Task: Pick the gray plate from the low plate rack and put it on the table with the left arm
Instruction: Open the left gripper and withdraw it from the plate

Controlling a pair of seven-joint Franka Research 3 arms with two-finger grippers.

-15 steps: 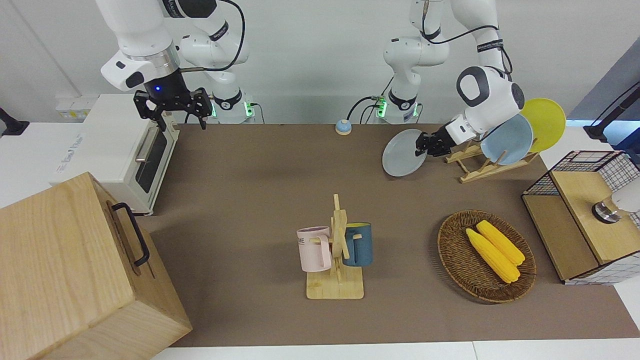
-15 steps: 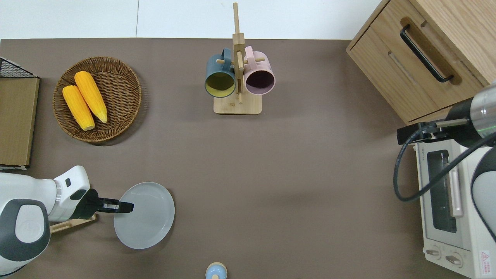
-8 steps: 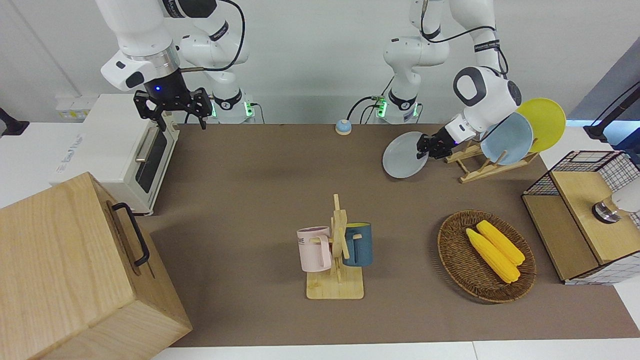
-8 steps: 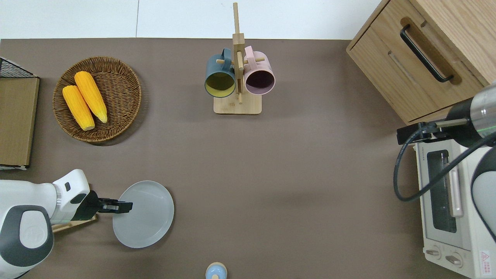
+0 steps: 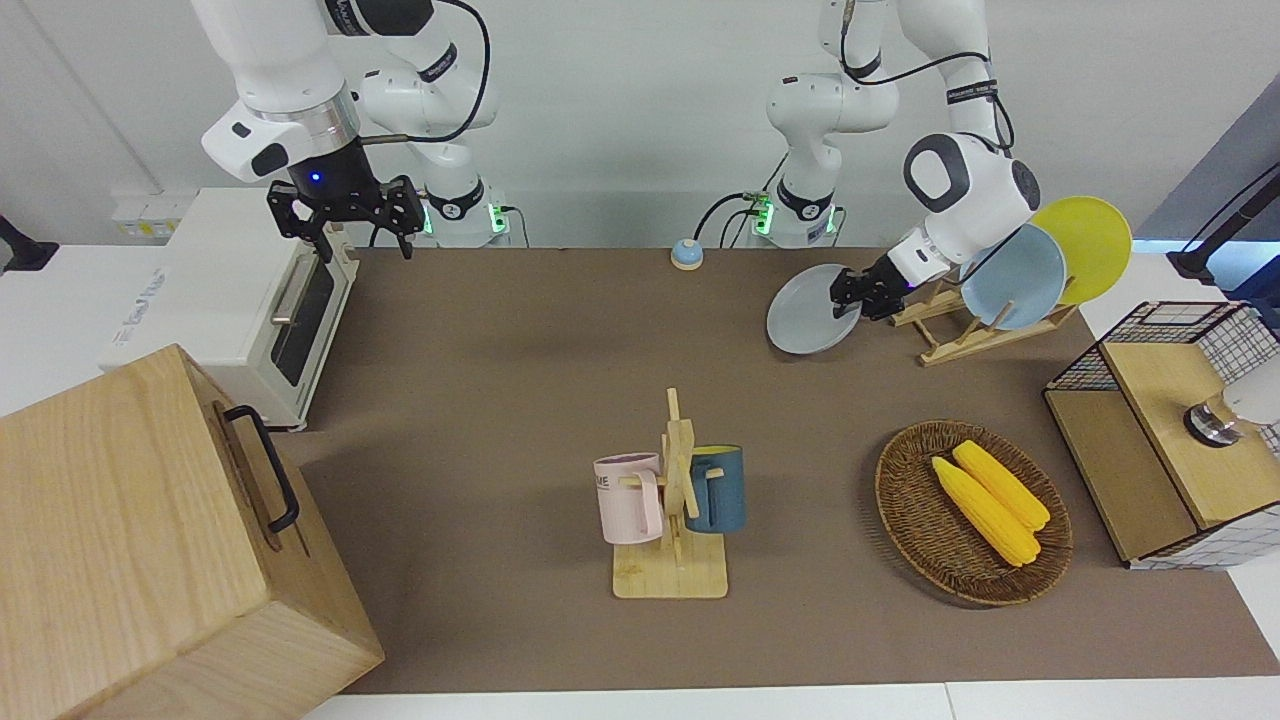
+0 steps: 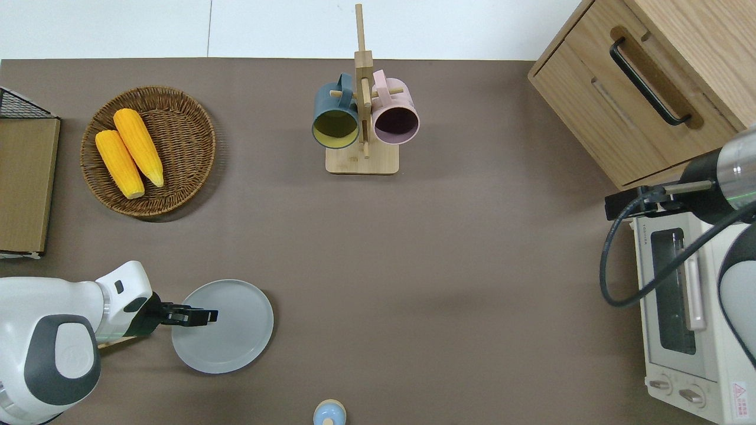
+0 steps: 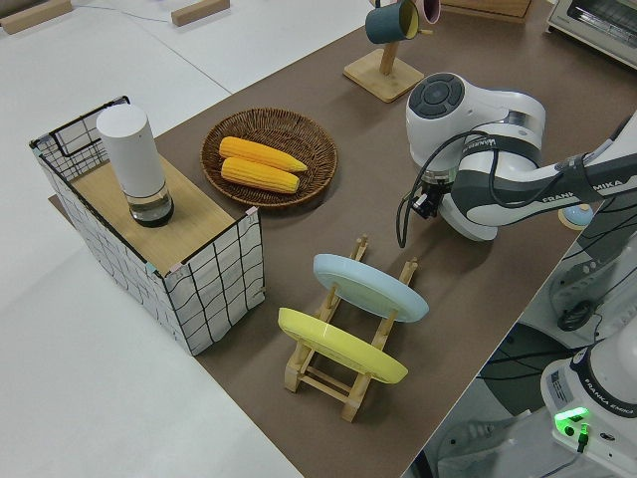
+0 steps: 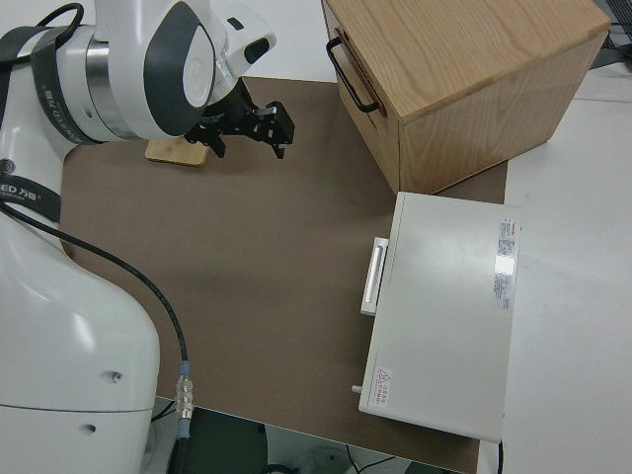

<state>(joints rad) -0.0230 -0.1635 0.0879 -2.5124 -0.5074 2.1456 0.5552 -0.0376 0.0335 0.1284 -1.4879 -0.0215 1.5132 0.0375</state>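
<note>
Left arm [image 7: 478,174] hides gray plate [image 6: 227,326] in left side view.

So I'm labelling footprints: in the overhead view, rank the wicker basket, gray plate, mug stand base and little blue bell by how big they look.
1. wicker basket
2. gray plate, a bit smaller; it is being let go by the left gripper
3. mug stand base
4. blue bell, partly cut off at the edge

The pink mug [image 5: 628,497] bore letters ending "ME" — partly hidden; the toaster oven [image 6: 691,321] carried "TOSHIBA" in tiny print — barely legible.
</note>
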